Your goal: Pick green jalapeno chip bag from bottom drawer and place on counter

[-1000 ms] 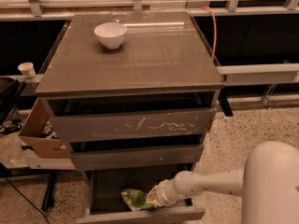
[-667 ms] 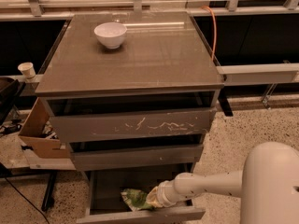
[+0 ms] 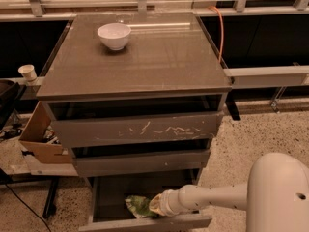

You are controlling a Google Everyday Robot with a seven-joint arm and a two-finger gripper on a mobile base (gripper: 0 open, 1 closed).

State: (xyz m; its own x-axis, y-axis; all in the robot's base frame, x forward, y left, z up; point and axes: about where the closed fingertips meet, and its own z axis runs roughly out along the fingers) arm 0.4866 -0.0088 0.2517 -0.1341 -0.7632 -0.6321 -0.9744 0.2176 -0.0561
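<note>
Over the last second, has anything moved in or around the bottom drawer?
The arm and gripper moved slightly lower. The gripper stays in the open bottom drawer at the green jalapeno chip bag, which has not shifted; the white bowl stays on the counter.

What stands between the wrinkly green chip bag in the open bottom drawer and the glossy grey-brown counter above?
The gripper is at the wrinkly green chip bag in the bottom drawer. Two slightly open grey-brown drawers above stand between it and the counter; a white bowl sits on it.
</note>
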